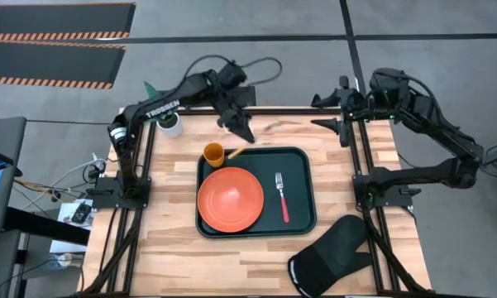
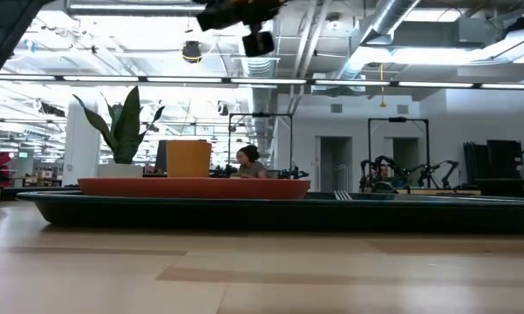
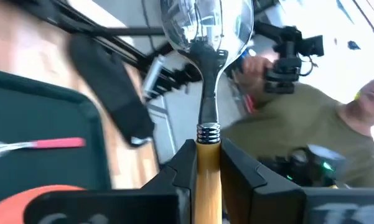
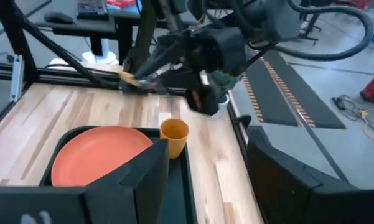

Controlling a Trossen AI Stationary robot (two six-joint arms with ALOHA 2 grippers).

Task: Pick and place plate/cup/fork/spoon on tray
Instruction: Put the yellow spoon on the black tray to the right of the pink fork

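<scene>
Three of the task's things already lie on the large dark green-black rectangular tray with rounded corners, which sits in the middle of the pale wooden counter. The round flat orange-red plastic plate fills the tray's left half. The small orange cylindrical cup stands upright at the tray's far left corner, just beside the plate's rim. The slim fork with a pink-red handle and silver tines lies in the tray's right half, apart from the plate.

The slim spoon with an orange-yellow handle and a shiny silver bowl is in the air, not on the tray. The left tool is clamped on its handle (the two dark fingers press on both sides of it), with the bowl pointing away from the wrist. In the high view this tool hangs above the counter's far edge, near the cup. White letters on the left arm read "TROSSEN".

The right tool waits beyond the far right corner of the counter; its fingers are apart.

A black oven mitt lies at the counter's near right part, well apart from the fork. A potted plant shows behind the tray.
</scene>
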